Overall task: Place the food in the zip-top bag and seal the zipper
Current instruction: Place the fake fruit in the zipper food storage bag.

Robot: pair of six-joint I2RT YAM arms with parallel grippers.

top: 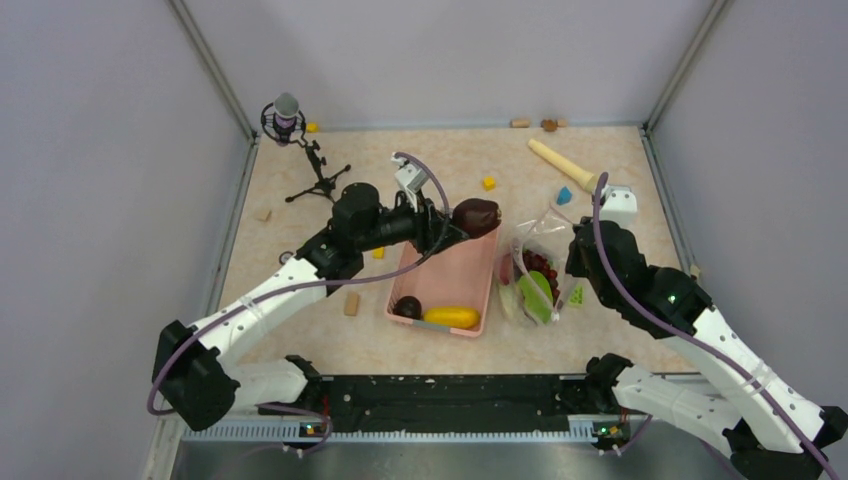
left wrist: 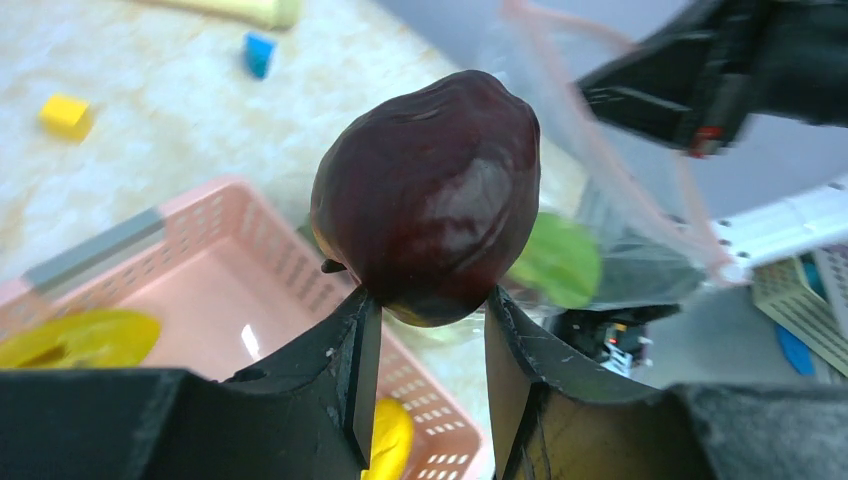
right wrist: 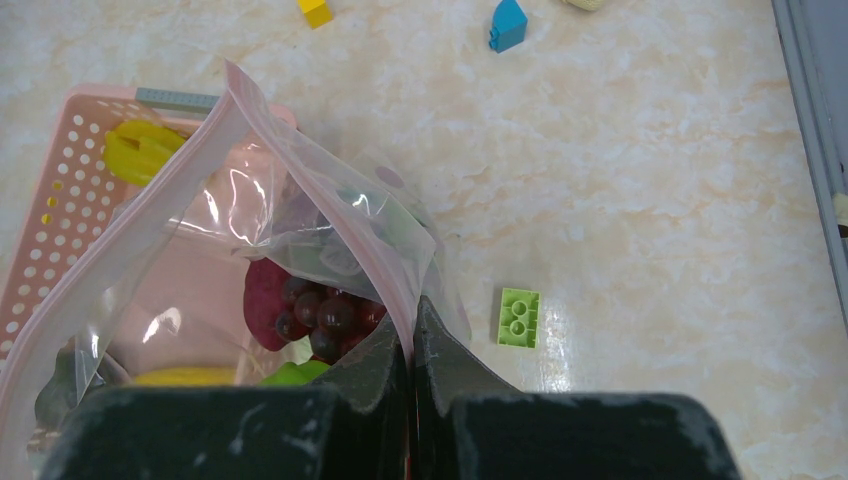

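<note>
Pinching a dark purple-brown piece (left wrist: 430,190), left claw (left wrist: 428,310) hovers; right claw (right wrist: 411,325) clamps bag (right wrist: 150,240) edge.

Leaves the mouth of the zip-top bag (top: 545,235) open, hemmed on its left by the wall of the pink basket (top: 490,285) and on its right by the right gripper (right wrist: 411,335) clamped on the zipper (right wrist: 340,200). Finds the air over the basket's far end taken by the left gripper (left wrist: 430,300), closed on a dark purple-brown piece (left wrist: 430,190). Offers bare tabletop (top: 440,160) around the bag, broken by a green brick (right wrist: 519,317) beside it, a blue block (top: 564,195) and the rolling pin (top: 562,163).
</note>
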